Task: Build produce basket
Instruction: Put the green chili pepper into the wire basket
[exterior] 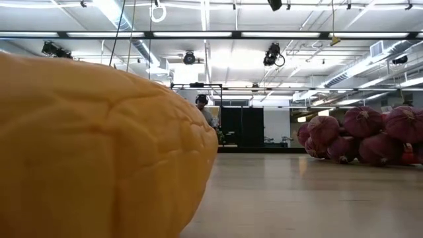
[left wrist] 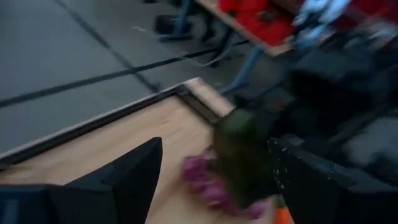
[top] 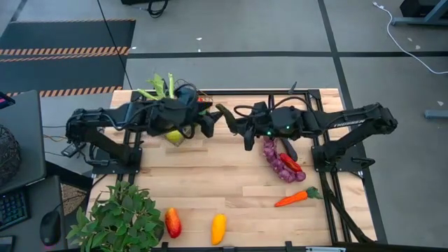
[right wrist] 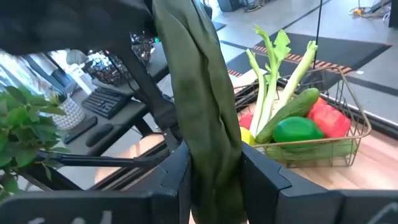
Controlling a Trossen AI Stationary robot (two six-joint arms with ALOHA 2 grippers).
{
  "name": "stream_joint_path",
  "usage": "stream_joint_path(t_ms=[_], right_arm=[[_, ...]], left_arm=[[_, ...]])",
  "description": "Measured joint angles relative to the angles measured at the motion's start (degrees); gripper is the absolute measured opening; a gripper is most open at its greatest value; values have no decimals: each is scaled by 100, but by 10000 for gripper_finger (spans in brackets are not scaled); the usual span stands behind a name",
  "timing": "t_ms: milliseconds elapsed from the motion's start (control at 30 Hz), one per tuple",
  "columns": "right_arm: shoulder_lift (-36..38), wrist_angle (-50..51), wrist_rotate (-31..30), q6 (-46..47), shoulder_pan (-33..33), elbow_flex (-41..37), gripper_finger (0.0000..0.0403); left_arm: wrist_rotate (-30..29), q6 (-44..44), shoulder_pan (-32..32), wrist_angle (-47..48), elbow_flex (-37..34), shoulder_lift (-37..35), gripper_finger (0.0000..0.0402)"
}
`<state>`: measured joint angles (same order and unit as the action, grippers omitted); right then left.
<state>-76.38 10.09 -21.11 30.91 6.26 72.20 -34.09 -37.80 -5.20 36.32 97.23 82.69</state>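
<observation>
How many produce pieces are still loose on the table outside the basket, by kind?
Red onion string: 1
Red pepper lying on the onions: 1
Orange carrot with green top: 1
Red-orange pepper: 1
Yellow pepper: 1
Dark eggplant: 1
Total: 6
Not counted: the dark green cucumber held in the right fingers.

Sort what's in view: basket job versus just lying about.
Job:
basket, part filled
dark green piece in right gripper
left gripper, open, facing it
red onions
eggplant
carrot
red piece
yellow piece

Lying about:
leafy plant
keyboard
</observation>
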Motion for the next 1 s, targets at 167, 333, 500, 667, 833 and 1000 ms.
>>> stream_joint_path(t_ms=[167, 333, 500, 667, 833, 1000], right_arm=[[0, -3, -33, -113, -41, 0, 111], [0, -259, -54, -134, -45, 0, 111], [-13, -246, -143, -242, -50, 0, 112], [-17, -211, -179, -251, -123, 0, 117], [-22, -205, -174, -278, -176, 0, 122], [-22, -23, -169, -191, -253, 0, 144]], left_arm=[[962, -57, 350, -686, -255, 3, 298], [1205, -226, 544, -857, -315, 46, 298], [1212, -241, 615, -851, -315, 111, 293], [1214, -264, 613, -831, -315, 130, 240], [1232, -207, 661, -812, -315, 132, 143], [1245, -176, 786, -619, -313, 134, 90]])
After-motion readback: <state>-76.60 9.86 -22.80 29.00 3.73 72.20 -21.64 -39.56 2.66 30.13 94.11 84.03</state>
